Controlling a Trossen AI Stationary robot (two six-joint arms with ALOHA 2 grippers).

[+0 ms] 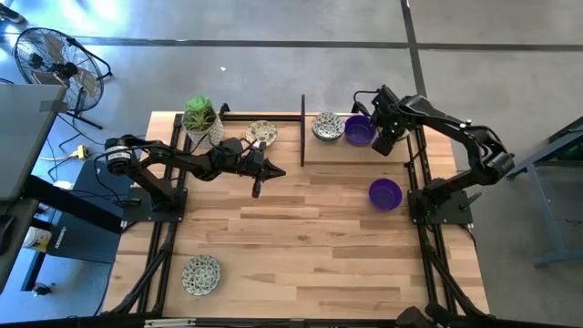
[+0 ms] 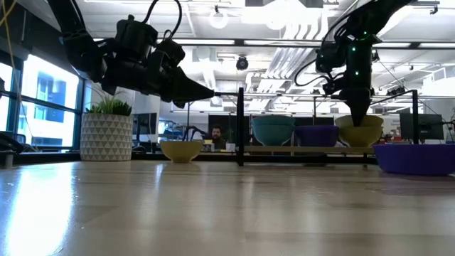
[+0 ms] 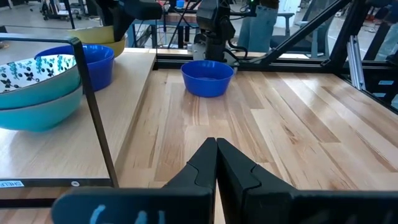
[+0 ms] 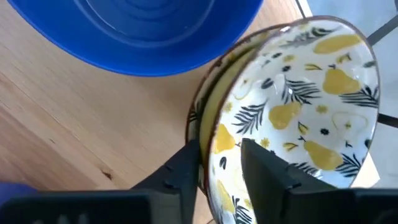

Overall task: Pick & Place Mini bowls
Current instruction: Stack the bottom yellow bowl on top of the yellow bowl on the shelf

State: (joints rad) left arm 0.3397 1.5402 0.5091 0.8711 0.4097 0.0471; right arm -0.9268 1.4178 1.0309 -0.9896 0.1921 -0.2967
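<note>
Right gripper (image 4: 219, 149) at the rim of pear-pattern bowl (image 4: 311, 93): one finger inside the bowl, the other outside, wall loose between them, opening wider than the wall itself. Location of this bowl: raised board (image 1: 360, 155) along the far edge of the table (image 1: 310, 237), right-arm side, at the outer end of a row of three. Just beside board purple bowl (image 1: 358, 130); contact between the two not determinable. Mostly hidden under the gripper in the high view; directly beneath the fingertips in the low view, level with its neighbours. Last in the row: leaf-pattern bowl (image 1: 326, 126), next to black post (image 1: 302, 128). Left gripper (image 3: 216, 142): raised above the middle of the table, fingers pressed together, nothing held, well apart from every bowl. Elsewhere on the table: loose purple bowl (image 1: 384, 193) near the right arm's base, front bowl (image 1: 201, 274) toward the near left corner, rear bowl (image 1: 260, 133) just beside plant pot (image 1: 199, 117)
</note>
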